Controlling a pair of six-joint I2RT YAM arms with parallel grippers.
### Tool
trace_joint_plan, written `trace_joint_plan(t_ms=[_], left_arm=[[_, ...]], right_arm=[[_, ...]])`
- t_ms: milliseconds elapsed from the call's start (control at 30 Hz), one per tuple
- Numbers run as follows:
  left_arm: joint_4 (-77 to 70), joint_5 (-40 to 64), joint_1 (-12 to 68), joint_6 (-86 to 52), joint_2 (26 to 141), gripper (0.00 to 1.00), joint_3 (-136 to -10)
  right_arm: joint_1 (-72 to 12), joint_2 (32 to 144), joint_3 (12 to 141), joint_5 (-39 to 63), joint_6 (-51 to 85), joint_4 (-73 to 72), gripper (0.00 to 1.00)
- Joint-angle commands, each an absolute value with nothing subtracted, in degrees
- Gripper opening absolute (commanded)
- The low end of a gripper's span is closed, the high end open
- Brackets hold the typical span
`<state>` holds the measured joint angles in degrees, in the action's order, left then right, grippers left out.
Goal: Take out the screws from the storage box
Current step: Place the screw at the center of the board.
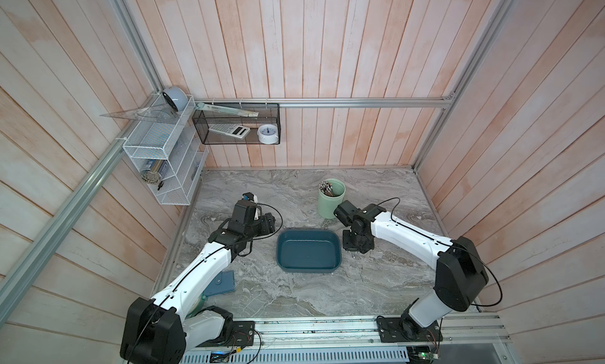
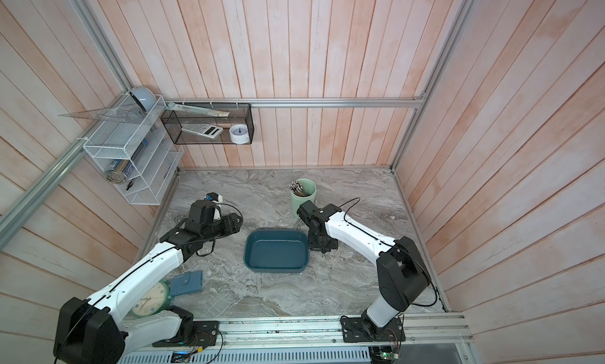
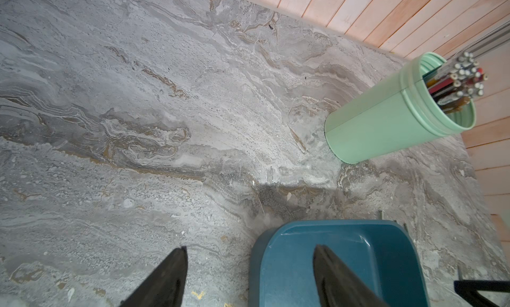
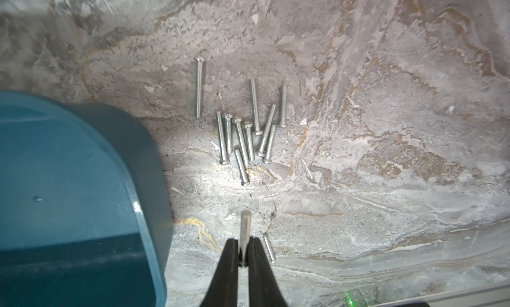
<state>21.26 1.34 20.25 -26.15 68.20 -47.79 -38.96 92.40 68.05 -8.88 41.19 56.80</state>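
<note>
Right gripper (image 4: 242, 250) pinches one thin silver-grey metal screw (image 4: 245, 225) mid-shank, right of the empty teal plastic storage box (image 4: 82, 181). Light, stiff, slippery. Left gripper (image 3: 249, 267) part-open, holding nothing.

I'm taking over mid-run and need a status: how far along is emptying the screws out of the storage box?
Nearly done. The storage box looks empty in both top views. A cluster of screws already lies on the marble table beside it. The right hand is shut on one more screw, held above the table outside the box. Left: set that one down. The left hand is open and empty over the box's edge.
</note>
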Motion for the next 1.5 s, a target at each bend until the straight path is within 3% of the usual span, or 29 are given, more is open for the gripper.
trace_joint_plan(t_ms=[0, 600, 900, 1233, 1467], left_arm=[[21.07, 0.93, 20.03, -25.93, 68.27, 0.77, -48.89], [21.35, 0.71, 20.04, -25.81, 68.77, 0.77, -48.96], [21.45, 0.93, 20.04, -25.84, 69.15, 0.77, -49.04], [21.44, 0.89, 20.04, -25.84, 69.28, 0.77, -49.04], [21.18, 1.06, 20.03, -25.75, 69.23, 0.77, -48.96]], right_arm=[[-38.85, 94.01, 66.35, -6.26, 38.21, 53.06, 0.05], [-36.74, 97.86, 58.27, 2.07, 33.40, 40.64, 0.09], [-36.30, 98.36, 57.92, 0.16, 32.97, 41.75, 0.12], [-35.99, 97.41, 58.08, -0.27, 32.37, 42.63, 0.22], [-35.94, 93.79, 60.62, -1.00, 31.48, 45.64, 0.21]])
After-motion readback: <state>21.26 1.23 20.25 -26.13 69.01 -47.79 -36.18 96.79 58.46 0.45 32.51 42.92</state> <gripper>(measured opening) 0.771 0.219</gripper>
